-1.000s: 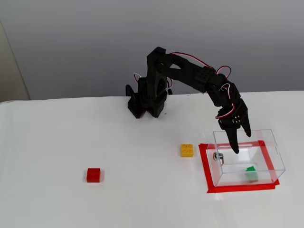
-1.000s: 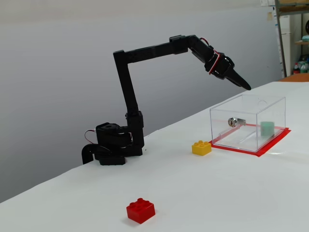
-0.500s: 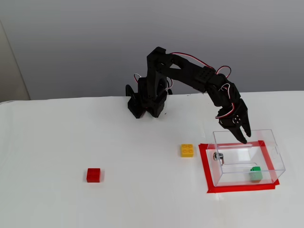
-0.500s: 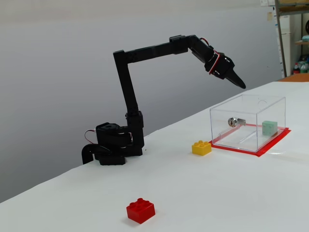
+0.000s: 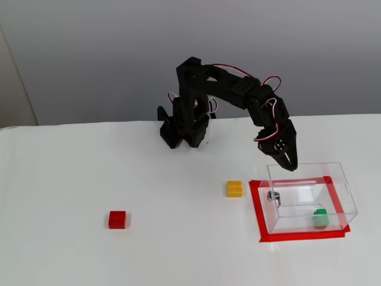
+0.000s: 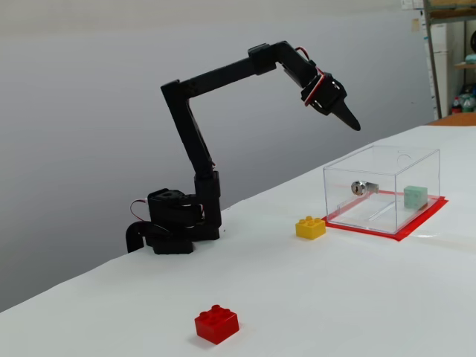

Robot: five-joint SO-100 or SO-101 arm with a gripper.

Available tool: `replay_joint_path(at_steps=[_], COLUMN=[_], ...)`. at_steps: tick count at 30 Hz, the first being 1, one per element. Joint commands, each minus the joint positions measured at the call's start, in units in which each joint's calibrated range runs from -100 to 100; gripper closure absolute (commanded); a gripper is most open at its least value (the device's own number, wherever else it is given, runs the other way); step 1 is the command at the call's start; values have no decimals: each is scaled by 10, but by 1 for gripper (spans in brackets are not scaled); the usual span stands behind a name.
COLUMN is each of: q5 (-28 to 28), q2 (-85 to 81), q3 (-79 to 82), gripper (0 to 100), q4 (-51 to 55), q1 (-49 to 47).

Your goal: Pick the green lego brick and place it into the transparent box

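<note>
The green lego brick (image 5: 321, 217) (image 6: 415, 197) lies inside the transparent box (image 5: 339, 179) (image 6: 387, 160), near one corner. The box stands on a red tape rectangle (image 5: 257, 208) (image 6: 416, 225) and has a small metal fitting (image 5: 274, 195) (image 6: 359, 187) on one wall. My black gripper (image 5: 292, 165) (image 6: 352, 122) hangs above the box's rim, pointing down. Its fingers are together and hold nothing.
A yellow brick (image 5: 234, 188) (image 6: 310, 227) lies just beside the box. A red brick (image 5: 117, 219) (image 6: 216, 323) lies apart on the white table. The arm's base (image 5: 181, 128) (image 6: 175, 223) stands at the table's back edge.
</note>
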Motion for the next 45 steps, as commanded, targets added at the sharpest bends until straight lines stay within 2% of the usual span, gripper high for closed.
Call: replay_joint_path(at_steps=[1,20,32,45], q5=[2,1,1,2], q2=[-74,-428,-591,-813], q3=[27,375,526,692], gripper=[98,98,98,98], q4=[5,5,5,-2], q1=[47,366,468,529])
